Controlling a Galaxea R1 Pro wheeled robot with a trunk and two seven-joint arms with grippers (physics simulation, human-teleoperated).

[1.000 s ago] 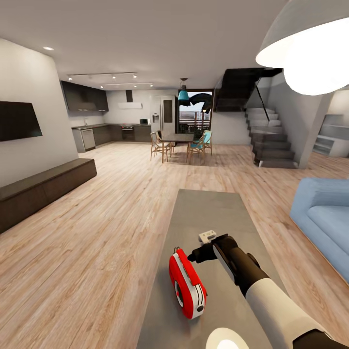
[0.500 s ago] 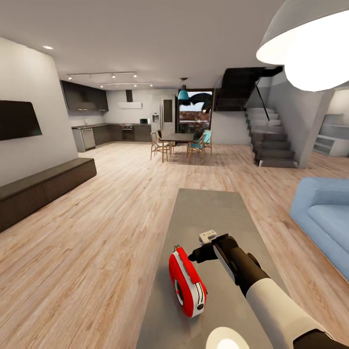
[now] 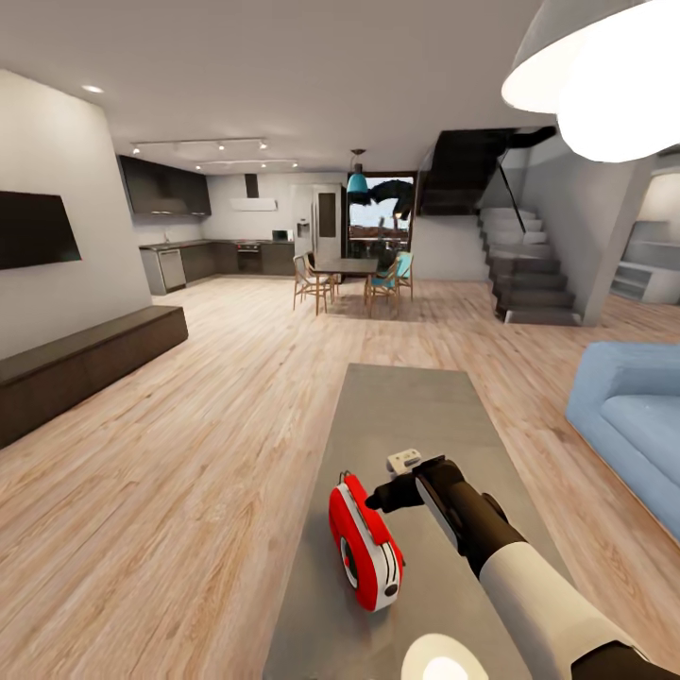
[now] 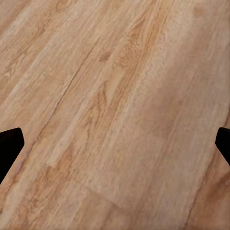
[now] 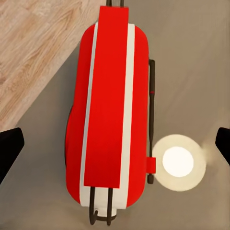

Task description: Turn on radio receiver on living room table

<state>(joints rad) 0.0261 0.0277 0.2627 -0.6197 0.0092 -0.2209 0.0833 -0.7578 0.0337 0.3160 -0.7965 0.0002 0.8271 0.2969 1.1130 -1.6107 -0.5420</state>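
While the left pincer [image 4: 115,143] is hanging spread over bare wood floor [image 4: 110,96], well away from the job, the red radio [image 3: 365,545] is standing upright near the left edge of the grey worktop [image 3: 416,416], with the right pincer [image 3: 380,498] hovering just above its top. In the right wrist view the fingertips [image 5: 10,146] are showing wide apart at either side, spread and pinching nothing, with the radio's red top centred between them. The press is probably best made slowly and straight down, since a sideways nudge could be tipping the narrow radio towards the edge.
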